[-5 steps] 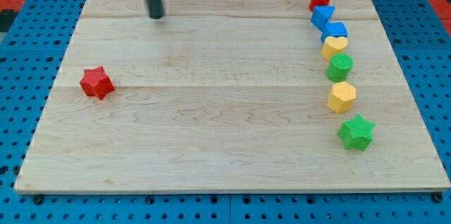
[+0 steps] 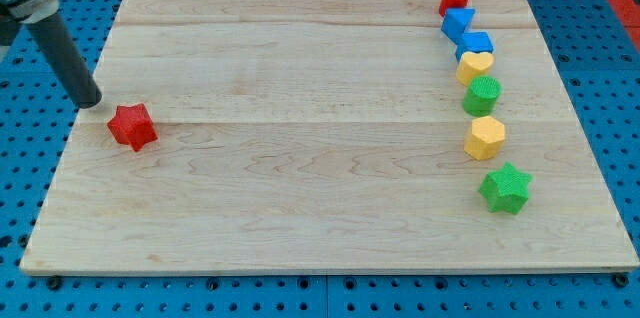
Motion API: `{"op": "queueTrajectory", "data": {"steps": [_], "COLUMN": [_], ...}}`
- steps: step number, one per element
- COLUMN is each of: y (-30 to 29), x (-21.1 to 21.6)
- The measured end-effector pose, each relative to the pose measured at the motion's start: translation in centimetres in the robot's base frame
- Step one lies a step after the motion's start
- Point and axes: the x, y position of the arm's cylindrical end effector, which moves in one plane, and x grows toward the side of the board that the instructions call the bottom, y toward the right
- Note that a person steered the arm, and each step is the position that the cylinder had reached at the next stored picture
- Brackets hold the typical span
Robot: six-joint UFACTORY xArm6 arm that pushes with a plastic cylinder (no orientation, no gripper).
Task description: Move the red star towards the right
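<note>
my tip (image 2: pixel 89 102) swung left — now beside red star (image 2: pixel 133 126); tool none, seven blocks right.

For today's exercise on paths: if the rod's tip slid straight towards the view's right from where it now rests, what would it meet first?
Most likely the red star, just right of and slightly below my tip; it might only clip the star's upper points, since depth is unclear.

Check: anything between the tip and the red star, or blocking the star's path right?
Nothing between my tip and the red star. Rightward the board is bare until the yellow block in the column near the view's right edge.
</note>
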Motion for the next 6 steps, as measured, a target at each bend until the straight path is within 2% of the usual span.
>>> {"op": "queueTrajectory", "data": {"steps": [2, 3, 4, 5, 6], "y": [21.0, 14.7, 11.4, 9.2, 10.7], "x": [7.4, 5.7, 9.7, 3.0, 0.4]}}
